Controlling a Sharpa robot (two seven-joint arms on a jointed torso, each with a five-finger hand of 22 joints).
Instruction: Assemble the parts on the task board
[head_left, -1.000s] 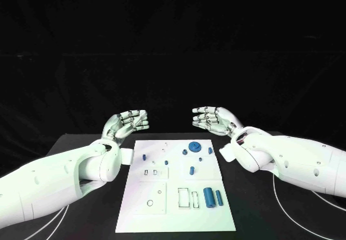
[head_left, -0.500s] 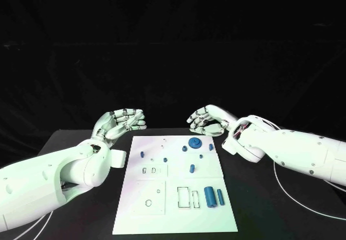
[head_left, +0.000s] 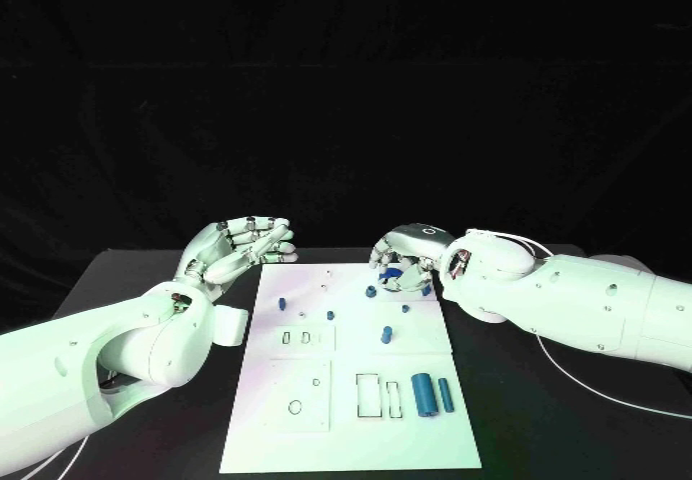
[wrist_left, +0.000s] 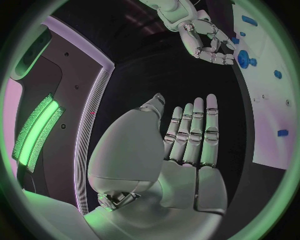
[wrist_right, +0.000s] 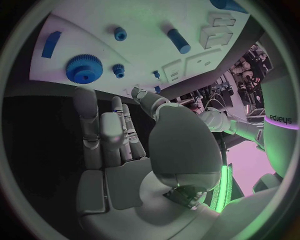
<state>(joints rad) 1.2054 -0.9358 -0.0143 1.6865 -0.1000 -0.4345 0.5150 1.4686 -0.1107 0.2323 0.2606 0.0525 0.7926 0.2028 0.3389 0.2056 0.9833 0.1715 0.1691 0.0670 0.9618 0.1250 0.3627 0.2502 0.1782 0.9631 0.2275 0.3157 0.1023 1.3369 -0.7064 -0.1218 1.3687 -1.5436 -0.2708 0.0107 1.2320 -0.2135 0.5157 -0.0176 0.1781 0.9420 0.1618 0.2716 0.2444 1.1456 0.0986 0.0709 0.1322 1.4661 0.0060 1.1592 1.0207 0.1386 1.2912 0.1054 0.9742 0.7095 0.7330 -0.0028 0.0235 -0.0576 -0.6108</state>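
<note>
The black surface (head_left: 144, 280) carries the white task board (head_left: 353, 420), its long axis running away from the robot; the board lies between the two arms. The left hand (head_left: 238, 247) hovers off the board's far left corner, fingers (wrist_left: 194, 132) straight and close together, holding nothing. The right hand (head_left: 404, 258) has dropped over the board's far end since a second ago, when it hung above the surface with fingers nearly straight; its fingers (wrist_right: 103, 132) now reach out over the blue gear (wrist_right: 84, 68), which lies flat just under the fingertips; I cannot tell whether they touch it. Near the robot lies a thick blue cylinder (head_left: 423, 394) with a thinner blue rod (head_left: 444, 396) beside it, both lengthwise along the board; a short blue peg (head_left: 385, 335) sits mid-board, well apart from either hand; small blue pieces (head_left: 283, 301) dot the far half.
</note>
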